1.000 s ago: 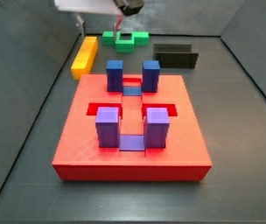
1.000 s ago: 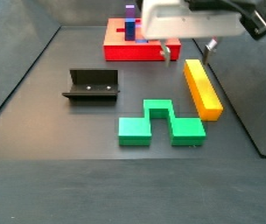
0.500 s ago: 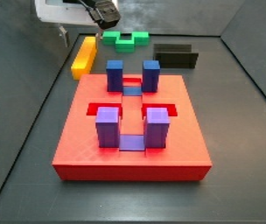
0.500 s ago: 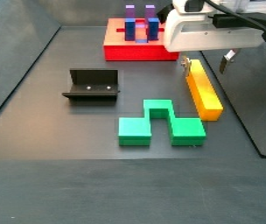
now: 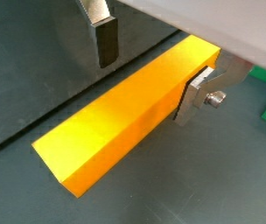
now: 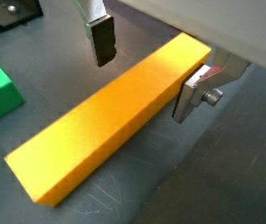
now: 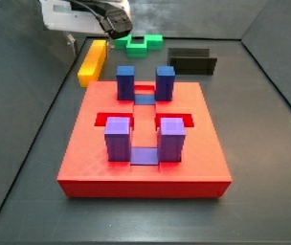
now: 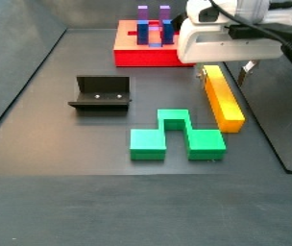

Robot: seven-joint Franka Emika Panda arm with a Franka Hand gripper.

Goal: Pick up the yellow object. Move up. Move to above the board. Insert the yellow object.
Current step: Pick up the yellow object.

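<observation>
**Yellow bar between spread fingers, not yet gripped**

Yellow bar [image 8: 221,97] lies flat on the floor at right centre of a side view, close to the red board [image 8: 146,52]. The gripper [image 6: 147,66] straddles one end, fingers [image 6: 99,38] spread and clear of it. The bar looks rigid, light and smooth; a grip nearer mid-length would likely tilt less.

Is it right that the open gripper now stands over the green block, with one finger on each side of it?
No. The gripper is open, but it straddles the yellow bar, not the green block; both wrist views show this.
</observation>
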